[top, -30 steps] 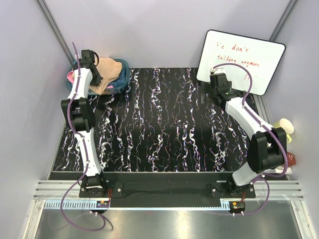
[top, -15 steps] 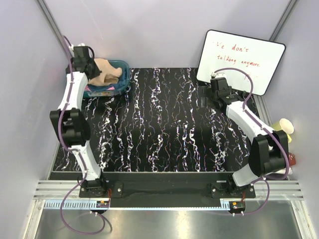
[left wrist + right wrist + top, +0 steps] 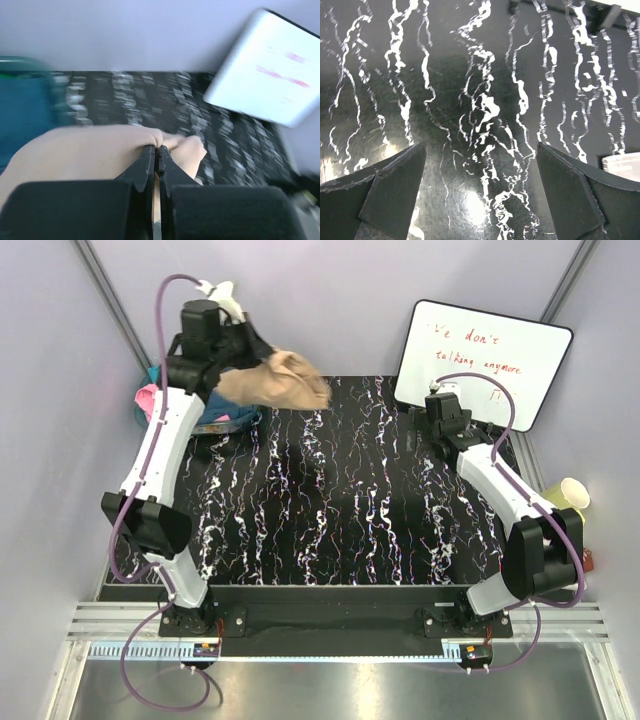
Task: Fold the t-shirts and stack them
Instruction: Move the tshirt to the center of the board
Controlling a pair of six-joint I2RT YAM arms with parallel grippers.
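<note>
tan t-shirt (image 3: 278,383) hangs in the air at the table's far left

the table (image 3: 350,510) is a black slab veined with white, like marble, and it fills the floor of a booth with pale lilac walls (image 3: 320,300). a whiteboard (image 3: 485,360) with red handwriting leans at the far right corner. a silver rail (image 3: 330,625) runs along the near edge, where both arm bases are bolted. a yellow cup (image 3: 568,498) sits off the table's right edge. in the far left corner stands a teal tub (image 3: 232,418), half hidden by the left arm, with a pink t-shirt (image 3: 147,400) spilling over its left side.

the tan shirt is light beige, plain and soft, bunched into a loose lump rather than spread flat. from above it looks blurred. it hangs clear of the table, just right of the tub, with one lobe reaching out to the right. in the left wrist view the cloth swells up around the fingers and ends in two rounded bulges past their tips.

the left gripper (image 3: 158,152) is raised high and its fingers are pressed together — a fold of the tan shirt is pinched between them. the right gripper (image 3: 480,185) stands spread wide and holds nothing. it hovers low over bare table near the far right, just in front of the whiteboard.
</note>
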